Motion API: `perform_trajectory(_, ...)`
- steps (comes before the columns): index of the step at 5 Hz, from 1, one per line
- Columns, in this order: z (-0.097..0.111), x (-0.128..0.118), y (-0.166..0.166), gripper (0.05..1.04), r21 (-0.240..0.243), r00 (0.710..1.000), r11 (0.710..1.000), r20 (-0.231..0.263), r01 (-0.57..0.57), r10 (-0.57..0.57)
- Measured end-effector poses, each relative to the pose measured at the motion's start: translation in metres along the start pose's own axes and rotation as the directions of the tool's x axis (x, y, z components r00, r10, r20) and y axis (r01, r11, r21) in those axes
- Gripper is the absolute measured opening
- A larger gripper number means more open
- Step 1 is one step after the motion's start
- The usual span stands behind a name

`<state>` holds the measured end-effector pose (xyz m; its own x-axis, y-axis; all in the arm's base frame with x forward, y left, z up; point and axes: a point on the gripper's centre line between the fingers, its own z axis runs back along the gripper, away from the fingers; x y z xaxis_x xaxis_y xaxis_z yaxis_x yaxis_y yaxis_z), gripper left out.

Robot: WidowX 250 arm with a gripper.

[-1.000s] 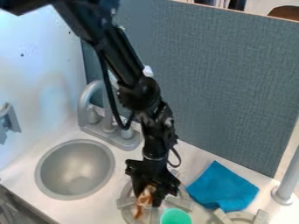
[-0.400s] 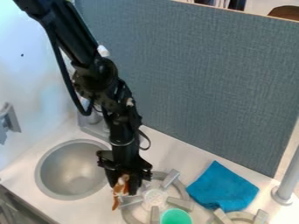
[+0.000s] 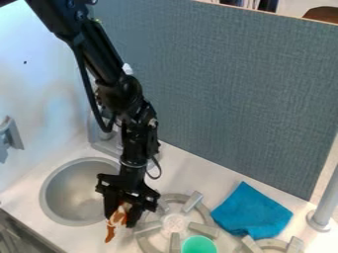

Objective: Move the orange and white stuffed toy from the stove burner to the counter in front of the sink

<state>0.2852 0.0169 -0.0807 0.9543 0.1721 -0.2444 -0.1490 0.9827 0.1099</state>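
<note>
An orange-and-white toy (image 3: 118, 218) is between the black gripper's (image 3: 120, 221) jaws, partly open with the toy held between them; its upper part is hidden, its lower end pokes out over the counter (image 3: 79, 238), between the sink (image 3: 74, 197) and the near burner (image 3: 174, 223). The arm partly covers the faucet (image 3: 105, 143). A green cup (image 3: 198, 245) on that burner is cut off below, its contents unclear. Right of it lies a blue cloth (image 3: 251, 211).

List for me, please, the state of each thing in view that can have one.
Orange-and-white toy: held, lower end pointing down.
Gripper: closed on the toy.
Blue cloth: spread on the counter, slightly rumpled.
Green cup: open side up, at the burner.
Sink: uncovered, partly behind the gripper.
</note>
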Motion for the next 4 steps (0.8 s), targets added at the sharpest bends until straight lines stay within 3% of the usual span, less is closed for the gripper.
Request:
perform_trajectory(3,-0.013,0.001,0.003,0.590,-0.041,0.997,0.998,-0.057,-0.053,0.051)
perform_trajectory(4,-0.031,-0.005,0.007,0.586,-0.043,0.989,0.994,-0.109,-0.100,0.095)
